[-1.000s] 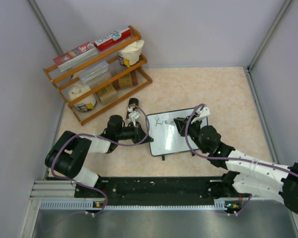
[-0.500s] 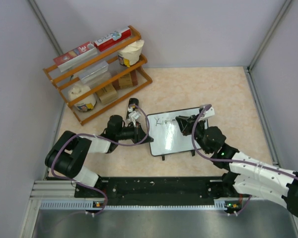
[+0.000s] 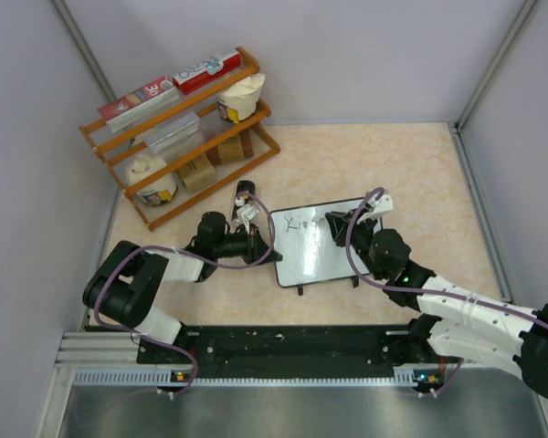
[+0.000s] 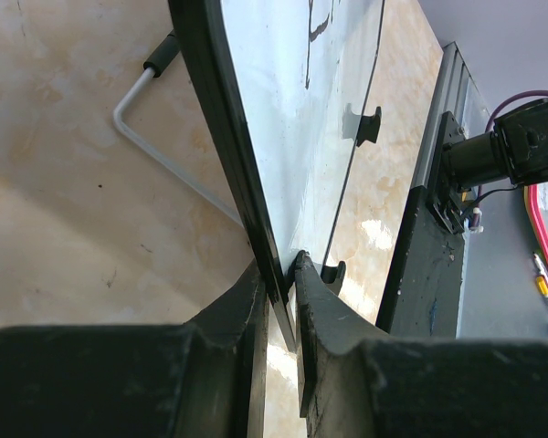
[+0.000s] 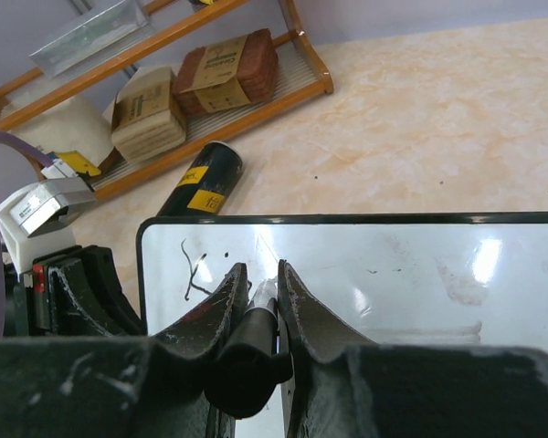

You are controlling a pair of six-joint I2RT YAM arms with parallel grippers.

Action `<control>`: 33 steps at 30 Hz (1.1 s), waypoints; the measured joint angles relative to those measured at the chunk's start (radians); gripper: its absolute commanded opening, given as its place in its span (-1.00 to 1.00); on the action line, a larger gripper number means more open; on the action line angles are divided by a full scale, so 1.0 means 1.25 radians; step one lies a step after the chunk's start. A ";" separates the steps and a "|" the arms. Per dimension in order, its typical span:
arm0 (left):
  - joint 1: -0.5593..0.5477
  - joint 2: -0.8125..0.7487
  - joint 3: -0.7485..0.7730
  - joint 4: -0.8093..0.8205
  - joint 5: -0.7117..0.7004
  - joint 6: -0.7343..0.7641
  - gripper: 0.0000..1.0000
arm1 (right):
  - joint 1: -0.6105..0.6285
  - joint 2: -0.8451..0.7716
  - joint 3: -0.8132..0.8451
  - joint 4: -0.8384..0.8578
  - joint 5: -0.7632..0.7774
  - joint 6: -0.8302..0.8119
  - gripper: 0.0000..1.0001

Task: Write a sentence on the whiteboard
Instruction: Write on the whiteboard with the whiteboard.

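Note:
The whiteboard (image 3: 315,245) stands propped at a slant in the middle of the table, white with a thin black frame and two small black feet at its near edge. A few black marker strokes of the sentence (image 3: 301,224) sit at its upper left, also in the right wrist view (image 5: 194,272). My left gripper (image 3: 267,248) is shut on the board's left edge (image 4: 256,228). My right gripper (image 3: 333,219) is shut on a black marker (image 5: 256,333), its pale tip (image 5: 266,290) at the board surface right of the strokes.
A wooden rack (image 3: 178,128) with boxes, tubes and cups stands at the back left. A black cylinder with yellow labels (image 5: 201,182) lies just beyond the board's far left corner. Walls close in the table on three sides.
My right gripper shifted right along the board with the marker. The left arm and the board have not moved.

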 measured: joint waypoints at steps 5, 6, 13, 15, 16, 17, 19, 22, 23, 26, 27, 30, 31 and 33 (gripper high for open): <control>0.000 0.000 0.000 0.000 -0.001 0.000 -1.00 | -0.003 0.004 0.000 0.001 -0.001 0.000 -1.00; -0.001 0.000 0.000 0.000 -0.002 0.000 -1.00 | -0.003 0.005 0.000 0.001 -0.002 0.000 -1.00; -0.001 0.000 0.000 -0.001 -0.003 0.000 -1.00 | -0.003 0.022 0.000 0.009 -0.024 0.007 -1.00; -0.001 0.000 0.000 -0.001 -0.003 0.000 -1.00 | -0.003 0.023 0.000 0.008 -0.031 0.009 -1.00; -0.001 0.000 0.000 -0.001 -0.003 0.000 -1.00 | -0.003 0.023 0.000 0.009 -0.034 0.009 -1.00; -0.001 0.000 0.000 -0.001 -0.003 0.000 -1.00 | -0.003 0.023 0.000 0.007 -0.037 0.009 -1.00; -0.001 0.000 0.000 -0.001 -0.003 0.000 -1.00 | -0.003 0.022 0.000 0.003 -0.041 0.009 -1.00; -0.001 0.000 0.000 -0.001 -0.003 0.000 -1.00 | -0.003 0.015 0.000 -0.008 -0.044 0.010 -1.00; -0.001 0.000 0.000 -0.001 -0.003 0.000 -1.00 | -0.003 0.011 0.000 -0.012 -0.044 0.009 -1.00; -0.001 0.000 0.000 -0.001 -0.003 0.000 -1.00 | -0.003 0.001 -0.001 -0.024 -0.042 0.009 -1.00; -0.001 0.000 0.001 -0.001 -0.003 0.000 -1.00 | -0.003 -0.002 -0.001 -0.029 -0.041 0.009 -1.00; -0.002 0.000 0.002 -0.002 -0.003 0.000 -1.00 | -0.003 -0.006 -0.001 -0.038 -0.036 0.009 -1.00; -0.002 0.000 0.002 -0.002 -0.003 0.000 -1.00 | -0.003 -0.007 -0.001 -0.039 -0.035 0.009 -1.00; -0.002 0.000 0.002 -0.002 -0.003 0.001 -1.00 | -0.003 -0.007 -0.001 -0.039 -0.032 0.009 -1.00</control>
